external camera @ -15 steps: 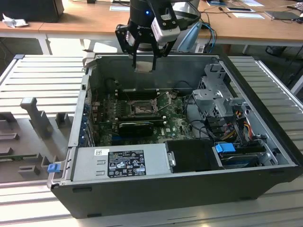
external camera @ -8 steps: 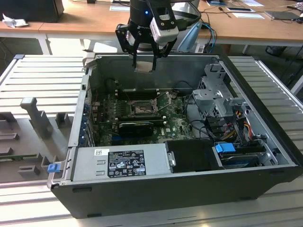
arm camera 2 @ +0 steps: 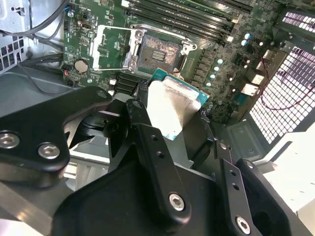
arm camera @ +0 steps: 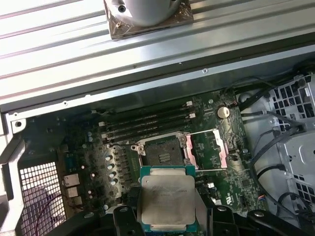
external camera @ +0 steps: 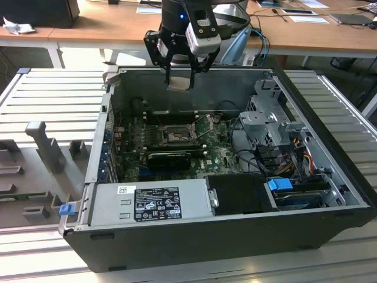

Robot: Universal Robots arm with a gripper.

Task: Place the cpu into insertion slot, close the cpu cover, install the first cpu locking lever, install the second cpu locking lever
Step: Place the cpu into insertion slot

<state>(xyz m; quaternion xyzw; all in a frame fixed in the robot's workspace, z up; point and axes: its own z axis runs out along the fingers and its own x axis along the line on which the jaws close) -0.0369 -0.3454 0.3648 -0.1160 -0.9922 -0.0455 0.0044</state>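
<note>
While the cpu cover (arm camera: 221, 150) lies open beside the bare socket (arm camera: 166, 151), gripper (external camera: 179, 82) hangs above the socket, pinching the cpu (arm camera: 166, 200).

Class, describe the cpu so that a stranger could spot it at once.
Find the open computer case; the gripper hangs above it. It grips the cpu: a flat square with a silver top and green rim, unlike the dark empty socket inside.

We record an open computer case (external camera: 194, 242) on a ribbed metal table (external camera: 53, 100). Inside the case, a power supply (external camera: 150, 203) lies along its near wall, a drive cage (external camera: 268, 121) stands at the exterior view's right, and memory sticks (arm camera: 147, 119) run along its far wall.
</note>
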